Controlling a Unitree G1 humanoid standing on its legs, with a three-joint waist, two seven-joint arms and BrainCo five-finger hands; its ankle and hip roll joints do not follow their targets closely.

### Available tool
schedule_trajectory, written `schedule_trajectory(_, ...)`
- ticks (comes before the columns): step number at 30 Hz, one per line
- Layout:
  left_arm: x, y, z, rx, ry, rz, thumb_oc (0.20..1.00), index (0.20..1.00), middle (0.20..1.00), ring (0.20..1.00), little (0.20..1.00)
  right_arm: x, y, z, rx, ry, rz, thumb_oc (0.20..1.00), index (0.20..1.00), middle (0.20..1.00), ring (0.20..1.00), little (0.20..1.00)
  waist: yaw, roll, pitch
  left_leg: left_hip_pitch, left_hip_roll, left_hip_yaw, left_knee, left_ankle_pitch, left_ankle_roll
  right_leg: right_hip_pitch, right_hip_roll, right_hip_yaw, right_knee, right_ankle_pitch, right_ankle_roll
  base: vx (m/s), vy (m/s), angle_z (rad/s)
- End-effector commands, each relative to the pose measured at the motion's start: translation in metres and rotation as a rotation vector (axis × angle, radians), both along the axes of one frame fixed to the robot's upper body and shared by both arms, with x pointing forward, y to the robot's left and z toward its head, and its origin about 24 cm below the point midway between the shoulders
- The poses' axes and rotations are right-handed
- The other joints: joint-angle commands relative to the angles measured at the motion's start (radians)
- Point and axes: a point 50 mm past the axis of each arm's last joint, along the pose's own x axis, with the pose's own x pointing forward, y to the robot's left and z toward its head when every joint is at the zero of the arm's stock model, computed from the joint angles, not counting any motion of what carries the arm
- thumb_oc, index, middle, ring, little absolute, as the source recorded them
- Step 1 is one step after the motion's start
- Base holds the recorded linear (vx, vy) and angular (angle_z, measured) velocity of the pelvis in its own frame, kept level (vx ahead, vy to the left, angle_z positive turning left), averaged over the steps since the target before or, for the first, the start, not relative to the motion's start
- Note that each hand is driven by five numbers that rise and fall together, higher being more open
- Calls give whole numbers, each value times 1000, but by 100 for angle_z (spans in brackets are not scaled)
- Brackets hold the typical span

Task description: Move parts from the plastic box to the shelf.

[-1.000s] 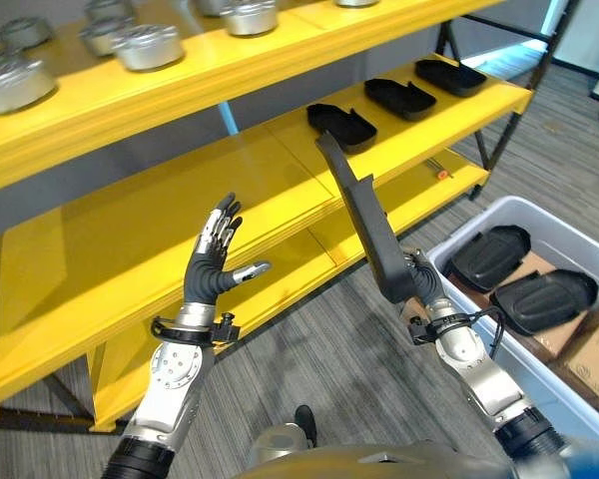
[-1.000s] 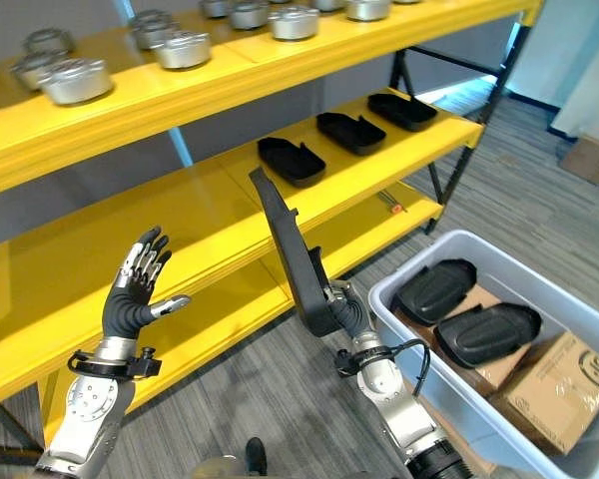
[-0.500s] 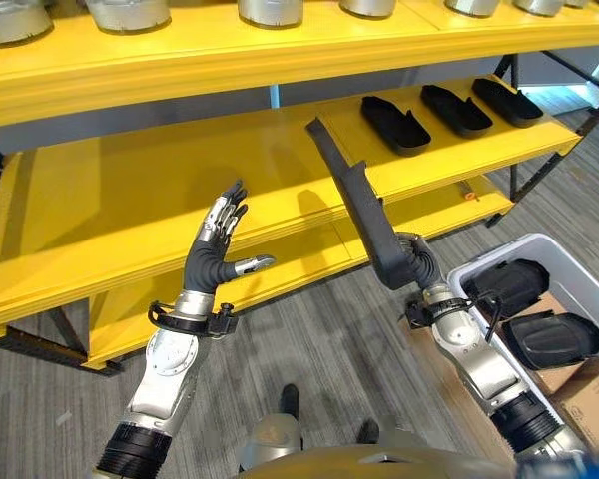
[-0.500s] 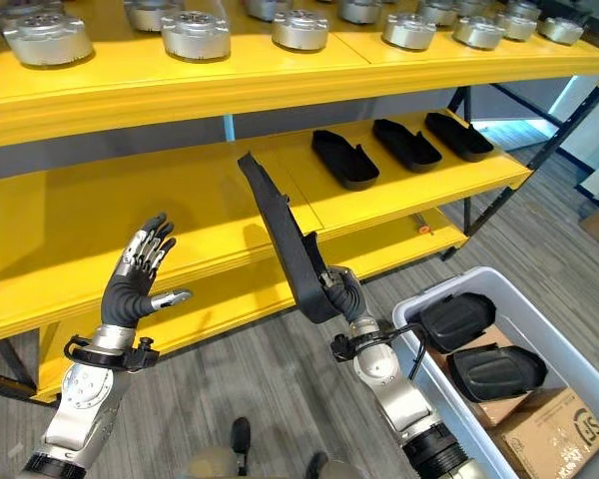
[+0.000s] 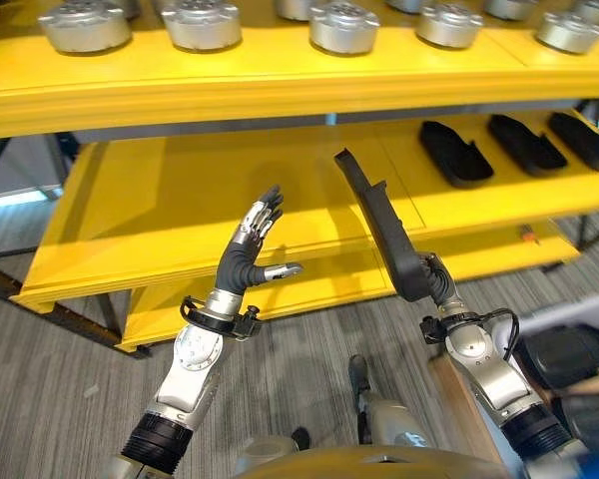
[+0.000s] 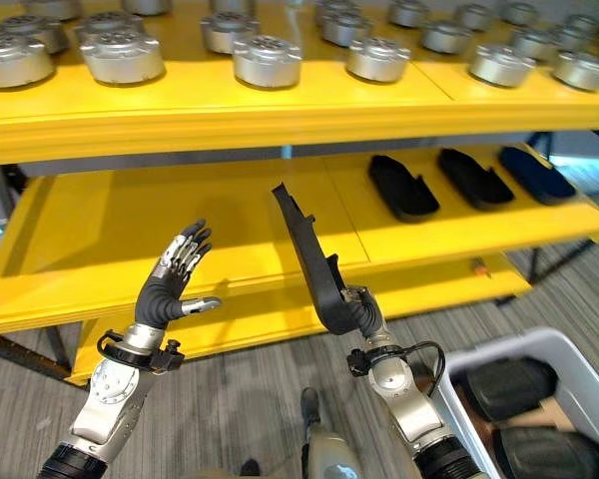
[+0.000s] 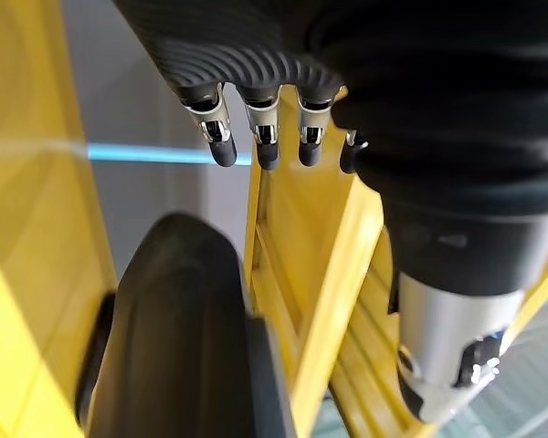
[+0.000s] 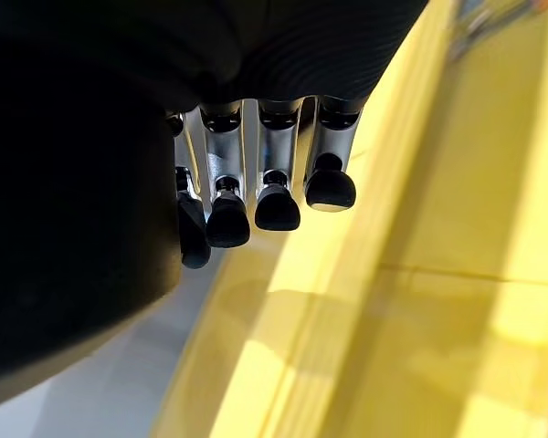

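The right hand [image 5: 434,287] is gripping the lower end of a long black part [image 5: 379,222], which is standing up from its fingers before the yellow shelf [image 5: 180,200]. The left hand [image 5: 250,254] is hovering beside it, fingers spread and holding nothing.

No text, label, number or sign can be read on anything here: not on the yellow shelf [image 6: 280,110], the black parts, or the metal discs above.
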Motion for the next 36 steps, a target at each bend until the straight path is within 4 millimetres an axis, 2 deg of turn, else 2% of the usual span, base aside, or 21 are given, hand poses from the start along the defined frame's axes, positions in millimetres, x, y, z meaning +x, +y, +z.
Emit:
schedule_trajectory(1, -3, -9, 31, -58, -148, -44, 1000, 1000, 1000, 1000, 1000, 21, 13, 48, 52, -226, 44, 200, 200, 200, 200, 200, -17, 1, -3, -44, -8, 115, -10, 30, 37, 39, 23, -24, -45, 72, 19, 321, -119, 14)
schedule_trajectory(2, -3, -11, 32, -71, -143, -58, 1000, 1000, 1000, 1000, 1000, 22, 14, 49, 42, -231, 44, 200, 200, 200, 200, 200, -15, 5, -11, -47, -2, 124, -8, 28, 31, 59, 31, -38, -44, 43, 0, 288, -110, 11)
schedule_trajectory(11, 0, -14, 37, -79, -153, -81, 1000, 1000, 1000, 1000, 1000, 34, 6, 61, 1, -278, -6, 200, 200, 200, 200, 200, -12, 21, -6, -100, 54, 167, 5, 57, -16, 94, 43, -89, -29, -30, -47, 143, -93, 19)
schedule_trajectory(14, 2, -15, 37, -99, -148, -86, 1000, 1000, 1000, 1000, 1000, 35, 1, 60, -16, -277, -41, 200, 200, 200, 200, 200, -19, 25, -5, -121, 73, 213, 28, 62, -35, 114, 36, -119, -38, -42, -53, 82, -52, 26)
schedule_trajectory(17, 1, -15, 37, -136, -137, -78, 1000, 1000, 1000, 1000, 1000, 33, -5, 55, -35, -253, -79, 200, 200, 200, 200, 200, -29, 39, -4, -132, 109, 265, 40, 97, -66, 136, 28, -161, -36, -69, -62, 111, -52, 45)
schedule_trajectory(20, 1, -15, 37, -144, -132, -57, 1000, 1000, 1000, 1000, 1000, 32, -6, 52, -39, -241, -81, 200, 200, 200, 200, 200, -31, 43, -4, -132, 117, 278, 50, 104, -73, 138, 25, -172, -28, -80, -66, 55, -30, 15)
schedule_trajectory(24, 1, -13, 35, -159, -125, -34, 1000, 1000, 1000, 1000, 1000, 27, -11, 47, -46, -229, -115, 200, 200, 200, 200, 200, -43, 47, -7, -139, 138, 363, 134, 129, -89, 149, 12, -229, -22, -99, -81, 13, -22, 21)
schedule_trajectory(25, 0, -14, 35, -162, -135, -43, 1000, 1000, 1000, 1000, 1000, 24, -16, 46, -58, -234, -147, 200, 200, 200, 200, 200, -54, 51, -1, -169, 188, 428, 174, 174, -111, 137, 2, -272, -5, -111, -88, -62, 8, 75)
schedule_trajectory(26, 0, -15, 36, -163, -136, -44, 1000, 1000, 1000, 1000, 1000, 24, -17, 46, -60, -237, -152, 200, 200, 200, 200, 200, -57, 52, 0, -170, 197, 437, 171, 180, -115, 134, 1, -278, 0, -113, -89, -79, 58, 91)
schedule_trajectory(28, 0, -16, 35, -169, -137, -54, 1000, 1000, 1000, 1000, 1000, 25, -20, 47, -78, -246, -183, 200, 200, 200, 200, 200, -72, 63, 4, -156, 265, 495, 81, 233, -144, 125, -7, -309, 16, -125, -83, -26, 182, 82)
schedule_trajectory(30, 0, -20, 34, -175, -131, -68, 1000, 1000, 1000, 1000, 1000, 28, -24, 47, -93, -244, -213, 200, 200, 200, 200, 200, -81, 67, 9, -176, 340, 522, 10, 333, -181, 145, -24, -317, 7, -133, -78, 49, 290, 59)
schedule_trajectory(31, 0, -21, 33, -176, -126, -70, 1000, 1000, 1000, 1000, 1000, 29, -27, 48, -100, -242, -223, 200, 200, 200, 200, 200, -82, 62, 11, -191, 365, 510, 4, 355, -199, 165, -36, -308, 3, -146, -71, 38, 185, 52)
schedule_trajectory(33, 0, -21, 33, -183, -127, -58, 1000, 1000, 1000, 1000, 1000, 34, -31, 50, -103, -234, -221, 200, 200, 200, 200, 200, -80, 62, 19, -212, 377, 497, -1, 366, -191, 170, -50, -306, 5, -142, -74, 7, 203, 50)
schedule_trajectory(36, 5, -22, 35, -196, -118, -45, 1000, 1000, 1000, 1000, 1000, 40, -37, 55, -89, -213, -223, 200, 200, 200, 200, 200, -80, 73, 21, -198, 365, 494, -16, 336, -193, 162, -71, -310, 22, -144, -67, 21, 266, -15)
